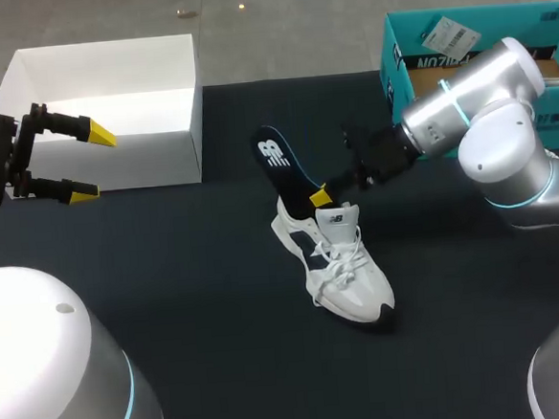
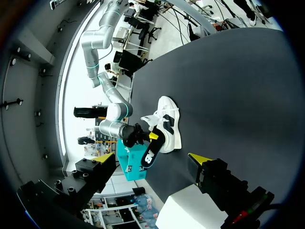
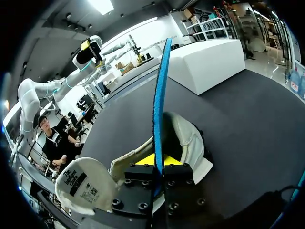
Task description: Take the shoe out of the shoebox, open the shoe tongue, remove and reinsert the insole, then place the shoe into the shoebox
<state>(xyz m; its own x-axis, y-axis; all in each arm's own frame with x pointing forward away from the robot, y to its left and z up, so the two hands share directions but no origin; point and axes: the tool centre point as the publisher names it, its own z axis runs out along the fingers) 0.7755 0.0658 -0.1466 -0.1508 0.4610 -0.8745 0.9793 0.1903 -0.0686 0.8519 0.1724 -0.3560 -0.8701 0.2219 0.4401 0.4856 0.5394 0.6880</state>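
Observation:
A white shoe (image 1: 339, 265) with dark side marks stands upright on the black table (image 1: 190, 302), toe toward the front right. A dark blue insole (image 1: 280, 156) sticks up and back out of its opening. My right gripper (image 1: 322, 196) is shut on the insole just above the shoe's collar. In the right wrist view the insole (image 3: 159, 95) shows edge-on between the yellow fingertips (image 3: 143, 160), with the shoe (image 3: 188, 138) below and its tongue (image 3: 78, 183) folded out beside them. My left gripper (image 1: 92, 163) hangs open and empty in front of the white shoebox (image 1: 109, 97).
The open white shoebox stands at the back left. A teal cardboard box (image 1: 413, 61) sits at the back right, behind my right arm. Bare black table lies around the shoe and toward the front.

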